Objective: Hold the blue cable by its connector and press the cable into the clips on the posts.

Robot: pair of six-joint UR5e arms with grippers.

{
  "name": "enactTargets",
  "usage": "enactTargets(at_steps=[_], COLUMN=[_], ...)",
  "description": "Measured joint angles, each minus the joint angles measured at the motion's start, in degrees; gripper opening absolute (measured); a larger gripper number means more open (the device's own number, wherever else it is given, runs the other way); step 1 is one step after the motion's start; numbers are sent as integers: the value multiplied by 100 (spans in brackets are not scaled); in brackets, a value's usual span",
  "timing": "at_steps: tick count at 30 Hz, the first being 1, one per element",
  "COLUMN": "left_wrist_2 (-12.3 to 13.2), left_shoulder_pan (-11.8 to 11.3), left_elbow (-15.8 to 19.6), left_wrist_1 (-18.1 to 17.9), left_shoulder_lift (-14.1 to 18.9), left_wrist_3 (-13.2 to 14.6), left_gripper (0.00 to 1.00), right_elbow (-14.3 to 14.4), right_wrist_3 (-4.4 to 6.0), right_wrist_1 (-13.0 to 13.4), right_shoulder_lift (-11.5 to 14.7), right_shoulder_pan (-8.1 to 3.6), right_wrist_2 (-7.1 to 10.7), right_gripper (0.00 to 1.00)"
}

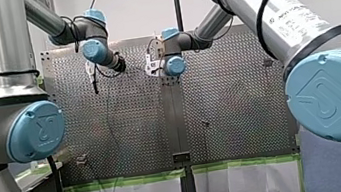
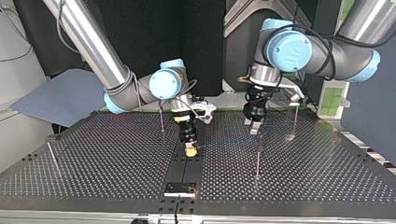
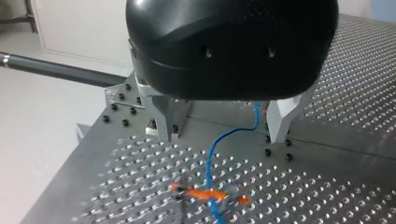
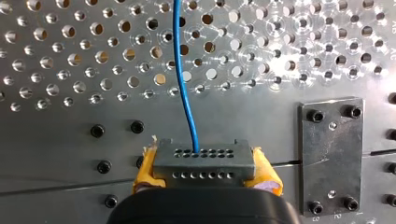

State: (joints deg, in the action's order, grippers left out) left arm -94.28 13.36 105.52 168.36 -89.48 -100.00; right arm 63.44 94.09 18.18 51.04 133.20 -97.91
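Perforated table (image 2: 93, 158) carries thin posts (image 2: 257, 161) (well apart) and 1 bolted plate (image 4: 330, 156).

Front view: even, diffuse light. The white wall (image 1: 141, 9) behind the table (image 1: 231, 112) is bright, with no hard shadows.
Top view: dark backdrop, a pale sheen across the table's middle, and a streak highlight along my right arm (image 2: 86, 39).
Left wrist view: a broad soft highlight lies on the black housing of my left tool (image 3: 222, 135). The orange-marked object (image 3: 208, 193) beneath it is smeared.
Right wrist view: glare rings the hole rims. The blue cable (image 4: 184, 93) and connector (image 4: 204, 161) are crisp.
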Motion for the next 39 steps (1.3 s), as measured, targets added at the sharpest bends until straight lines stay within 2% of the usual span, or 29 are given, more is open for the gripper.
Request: enactTargets(at_steps=[5, 11, 18, 25, 31, 39], left_wrist_2=[-81, -343, -605, -949, -1215, -1367], left_shoulder_pan=[123, 231, 396, 652, 721, 717], left_elbow=[0, -4, -186, -521, -791, -858], left_wrist_1=[-240, -404, -436, -498, -340, -348], left_shoulder_lift=[-120, -172, -409, -478, -733, -1027], left_wrist_3=[-14, -107, -16, -13, 63, 124], left_gripper=[100, 100, 100, 100, 100, 100], right_elbow=[-1, -1, -1, 3, 2, 0], right_wrist_3=[-18, -32, -38, -38, -38, -36], right_wrist_1=[1, -5, -6, -22, -24, -24], right_shoulder_lift=[0, 0, 0, 0, -1, -1], right_shoulder_pan=[0, 0, 1, 7, 1, -42], right_wrist_2=[-6, -1, -4, 0, 1, 9], right_gripper=[0, 0, 0, 0, 0, 0])
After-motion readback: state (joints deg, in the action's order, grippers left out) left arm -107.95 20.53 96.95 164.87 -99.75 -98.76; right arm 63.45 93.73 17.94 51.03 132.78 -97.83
